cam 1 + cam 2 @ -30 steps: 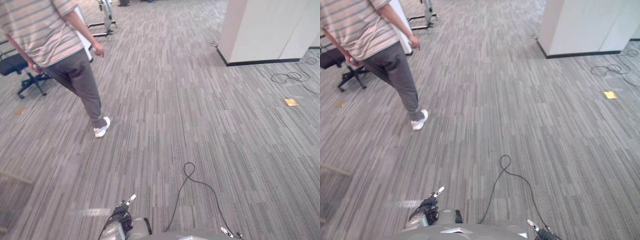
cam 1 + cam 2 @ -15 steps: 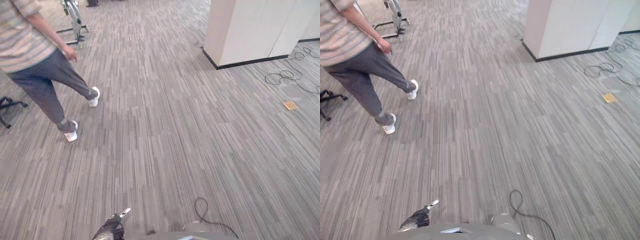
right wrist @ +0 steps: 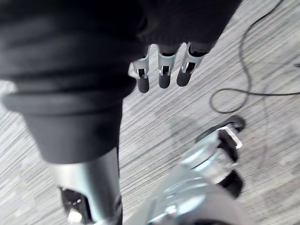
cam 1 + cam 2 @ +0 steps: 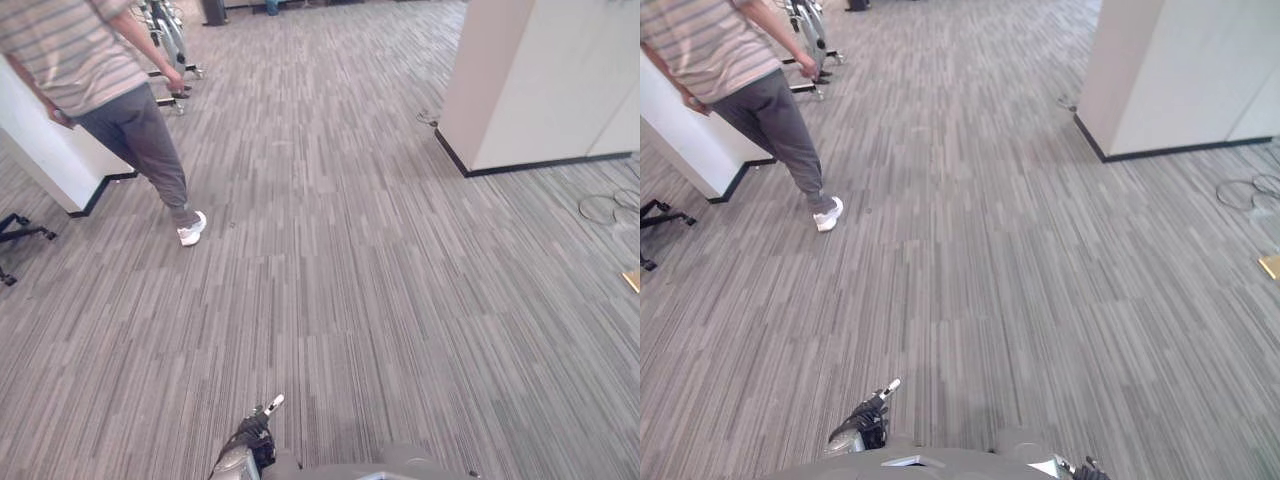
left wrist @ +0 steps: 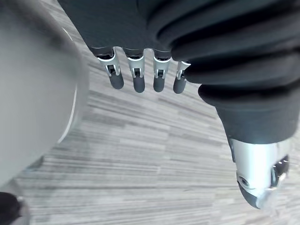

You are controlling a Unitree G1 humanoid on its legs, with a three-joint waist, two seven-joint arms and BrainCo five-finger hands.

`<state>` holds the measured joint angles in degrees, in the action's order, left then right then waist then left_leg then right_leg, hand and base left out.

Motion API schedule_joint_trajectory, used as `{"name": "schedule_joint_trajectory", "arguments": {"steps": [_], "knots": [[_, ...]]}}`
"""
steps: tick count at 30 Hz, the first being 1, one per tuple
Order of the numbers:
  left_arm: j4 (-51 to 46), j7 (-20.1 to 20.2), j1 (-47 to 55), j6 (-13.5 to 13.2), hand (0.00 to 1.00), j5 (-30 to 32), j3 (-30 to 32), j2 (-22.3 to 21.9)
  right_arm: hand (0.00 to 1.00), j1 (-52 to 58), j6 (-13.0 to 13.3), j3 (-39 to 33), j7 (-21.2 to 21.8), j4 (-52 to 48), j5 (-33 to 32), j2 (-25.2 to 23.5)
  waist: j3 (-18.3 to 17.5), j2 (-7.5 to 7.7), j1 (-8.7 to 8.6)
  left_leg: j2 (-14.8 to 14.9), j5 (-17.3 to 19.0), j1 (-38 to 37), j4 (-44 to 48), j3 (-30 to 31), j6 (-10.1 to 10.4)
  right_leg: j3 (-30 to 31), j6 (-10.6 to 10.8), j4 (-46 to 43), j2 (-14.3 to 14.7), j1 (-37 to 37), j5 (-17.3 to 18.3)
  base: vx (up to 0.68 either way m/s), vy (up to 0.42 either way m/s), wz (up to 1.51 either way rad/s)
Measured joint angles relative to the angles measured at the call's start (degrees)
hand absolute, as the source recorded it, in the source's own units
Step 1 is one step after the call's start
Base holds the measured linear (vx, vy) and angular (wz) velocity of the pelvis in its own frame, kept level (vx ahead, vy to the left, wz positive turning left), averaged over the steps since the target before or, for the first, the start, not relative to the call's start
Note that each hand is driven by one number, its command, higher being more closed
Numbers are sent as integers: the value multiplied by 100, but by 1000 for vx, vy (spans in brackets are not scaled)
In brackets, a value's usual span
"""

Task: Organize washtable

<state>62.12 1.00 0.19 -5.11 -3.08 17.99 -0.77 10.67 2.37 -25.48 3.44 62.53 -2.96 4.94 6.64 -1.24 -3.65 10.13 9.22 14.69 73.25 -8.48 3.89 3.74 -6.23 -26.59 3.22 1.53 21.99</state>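
Open carpet floor [image 4: 380, 280], seen from the robot's head. The left hand [image 5: 139, 80] hangs with fingers straight and relaxed, holding nothing. The right hand [image 3: 163, 77] hangs the same way, also unladen. Where the washtable stands cannot be told from here, so its look and handling cannot be judged either.

Hazards, as judged. (a) A person [image 4: 130, 110] in a striped shirt is mid-stride ahead on the robot's left, one white shoe on the carpet. A path bending that way could bring a collision. (b) A white pillar [image 4: 540, 90] with a dark skirting stands ahead on the right, and its near corner would catch an arm on a tight turn. (c) A loose cable [image 4: 608, 206] lies coiled on the floor past the pillar and could snag a foot. (d) A chair base [image 4: 20, 230] juts in at the far left. The middle lane between the person and the pillar looks the safest.
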Motion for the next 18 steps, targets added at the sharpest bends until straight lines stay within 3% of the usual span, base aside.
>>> {"name": "schedule_joint_trajectory", "arguments": {"steps": [2, 4, 5, 7, 8, 9, 10, 11, 12, 13, 15, 17, 18], "knots": [[-150, -19, 67, -15, 0, 0, 6, 126, 0, -41, -12, 23, -14, -2, 2, 52, -2, 97, 121, 56, 322, 497, -1097, -518, -133, 114, 58, 528, -221, 553, 16, -164, 83, -25], [-175, -56, 269, -25, 0, -2, 16, 208, 0, -102, -27, 26, -37, -12, 9, 84, -53, 231, 129, -12, 290, 543, -3423, -1089, -84, 236, 280, 980, -557, 1010, 100, -239, 47, -43], [-210, -62, 372, -39, 0, -100, 89, 225, 0, -115, -6, -19, -43, -35, 10, 93, -70, 226, 133, -108, 61, 510, -5023, -1127, -33, 349, 451, 1144, -680, 1268, 211, -47, 42, -59], [-200, -79, 378, -52, 0, -114, 238, 216, 0, -83, -4, -244, -72, 30, 11, 135, -179, 272, 202, -316, -573, 555, -5326, -914, -95, 652, 717, 785, -880, 1353, 421, 333, 92, -72], [-76, -115, 373, -49, 0, -75, 237, 215, 0, 4, -2, -248, -77, 41, 14, 134, -350, 411, 241, -579, -895, 451, -5219, -898, -241, 983, 733, -76, -1038, 1093, 421, 715, 106, -45], [69, -118, 359, -55, 0, 6, 54, 456, 0, 63, 0, -254, -76, 204, 16, 51, -537, 771, 141, -966, -556, 287, -5104, -981, -369, 1176, 780, -1230, -1275, 729, 148, 742, 99, 3], [222, -114, 299, -48, 0, 10, -111, 605, 0, 53, -22, -222, -60, 427, 16, 45, -511, 966, 7, -1214, -323, 56, -5056, -971, -428, 1220, 844, -2017, -1306, 590, -436, 523, 49, 49], [344, -114, 244, -36, 0, 4, -194, 678, 0, 54, -48, -217, -55, 560, 16, 40, -522, 1006, -26, -1342, -211, -151, -5101, -928, -458, 1242, 968, -2486, -1297, 491, -1029, 157, 28, 64], [543, -132, 92, 25, 0, 15, -484, 774, 0, 112, -31, -173, -27, 620, 17, 12, -470, 948, -123, -1492, 18, -735, -5387, -748, -550, 1115, 1086, -3499, -1224, 84, -1996, -64, -13, 35], [591, -134, 75, 66, 0, 18, -690, 768, 0, 52, -5, -74, 20, 607, 18, 31, -405, 874, -137, -1463, 154, -1124, -5590, -670, -562, 978, 841, -4042, -1074, -271, -1506, -237, -47, 9], [649, -134, 32, 87, 0, 1, -1196, 650, 0, 15, 27, 230, 48, 507, 15, 108, -189, 430, -139, -1139, 309, -2139, -6259, -685, -561, 679, 653, -4031, -519, -1135, -605, -363, -48, -25], [707, -140, -82, 83, 0, -25, -1368, 518, 0, 39, 84, 288, 47, 492, 9, 115, -142, 280, -277, -940, 528, -2647, -6641, -609, -630, 396, 695, -3034, -251, -1840, -403, -507, -12, 11], [676, -143, -143, 77, 0, -46, -1331, 477, 0, 45, 88, 276, 40, 489, 5, 95, -134, 276, -300, -914, 630, -2752, -6683, -590, -514, 301, 717, -2648, -245, -2107, -417, -93, -138, 18]]}}
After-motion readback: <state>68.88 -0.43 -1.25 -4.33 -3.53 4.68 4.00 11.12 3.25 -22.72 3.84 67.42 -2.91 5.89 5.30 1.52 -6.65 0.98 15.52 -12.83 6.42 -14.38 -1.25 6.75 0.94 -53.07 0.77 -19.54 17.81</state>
